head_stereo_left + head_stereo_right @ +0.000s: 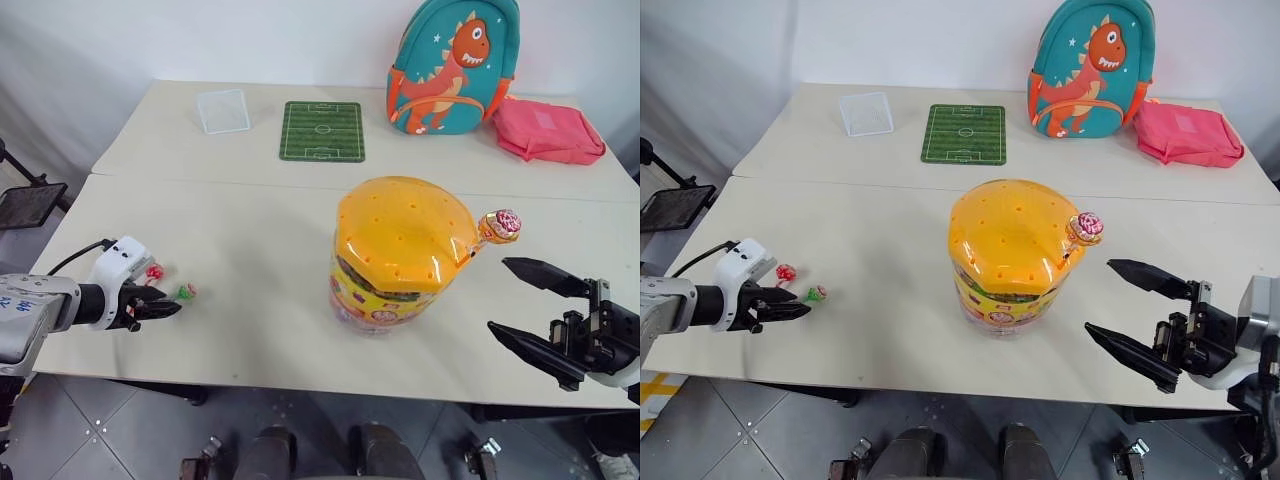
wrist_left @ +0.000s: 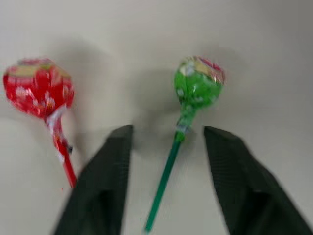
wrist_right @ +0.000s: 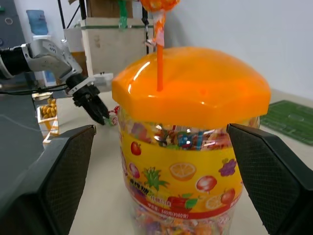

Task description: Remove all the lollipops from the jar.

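- The table (image 1: 250, 240) is pale, made of two tops pushed together, and the jar stands toward its near edge.
- The dinosaur backpack (image 1: 455, 65) stands at the far side of the table beyond the jar, with a pink bag (image 1: 548, 130) just beside it.
- The jar (image 1: 395, 260) is upright — clear plastic, fruit-printed label, domed orange lid dotted with holes.
- The right gripper (image 1: 525, 305) hangs near the jar on its right, jaws spread wide and empty, the jar framed between them in its wrist view.
- The left gripper (image 1: 172, 305) sits low over the table well left of the jar, jaws parted either side of the green stick, not pinching it.
- A green football-pitch mat (image 1: 322, 131) and a clear tray (image 1: 223, 111) lie beyond the jar.
- The orange lollipop (image 1: 500, 226) stands in a hole at the lid's right edge.
- The green lollipop (image 2: 198, 83) and red lollipop (image 2: 38, 88) lie on the table well left of the jar, apart from each other.
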